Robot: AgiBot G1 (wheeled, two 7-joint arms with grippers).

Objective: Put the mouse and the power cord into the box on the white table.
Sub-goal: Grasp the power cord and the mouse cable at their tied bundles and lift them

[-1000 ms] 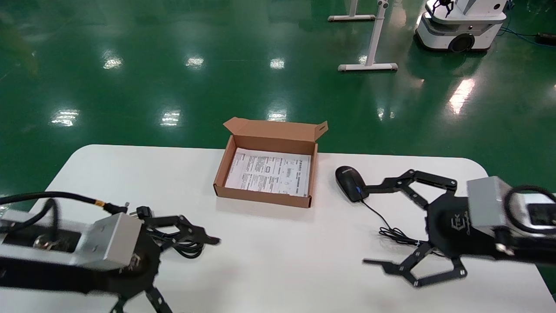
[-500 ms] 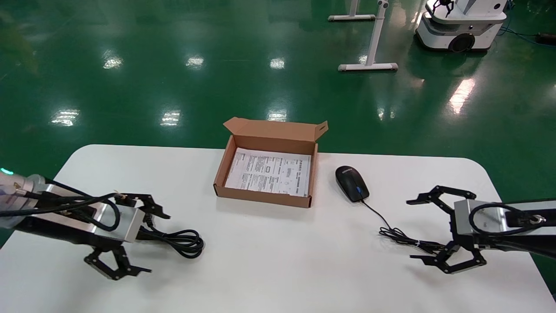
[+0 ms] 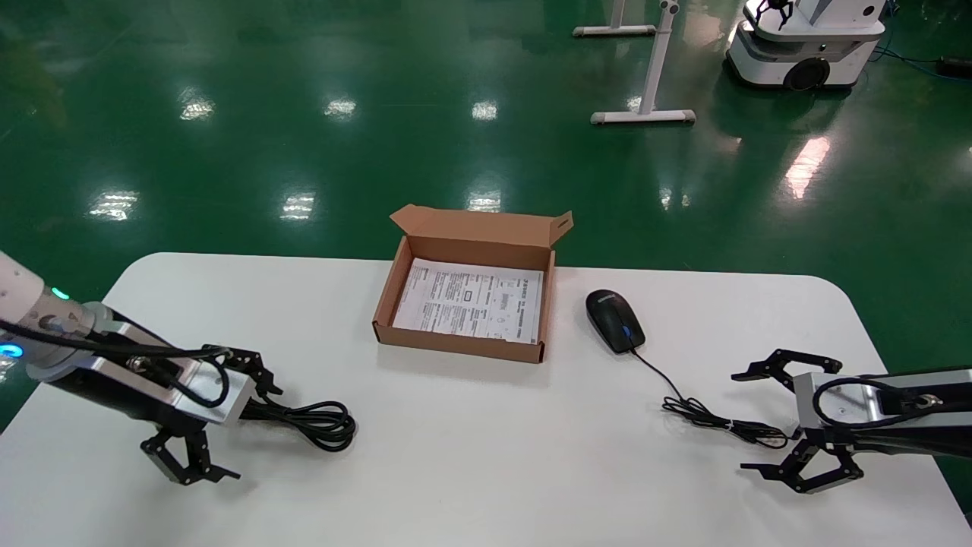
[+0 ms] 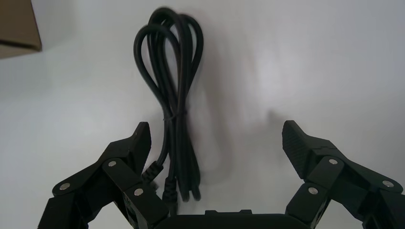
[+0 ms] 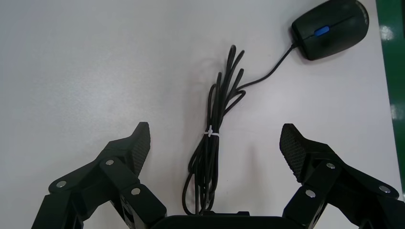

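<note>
The brown box (image 3: 456,346) lies open at the back middle of the white table (image 3: 486,463), a printed sheet in its bottom. To its right rests the black mouse (image 3: 613,319) (image 5: 332,28), its thin cable (image 3: 721,422) (image 5: 210,143) trailing to a tied bundle. My right gripper (image 3: 743,422) (image 5: 215,138) is open, low over the table, straddling that bundle's end. The coiled power cord (image 3: 319,422) (image 4: 174,95) lies at the front left. My left gripper (image 3: 252,433) (image 4: 215,138) is open at the cord's plug end, the cord close to one finger.
Green floor lies beyond the table's far edge, with a white stand (image 3: 645,76) and another robot's base (image 3: 805,45) far back right. A box corner (image 4: 16,24) shows in the left wrist view.
Both arms have swung outward and lowered. The left gripper moved left to the cord's plug end. The right gripper drew back from the mouse to the cable bundle.
</note>
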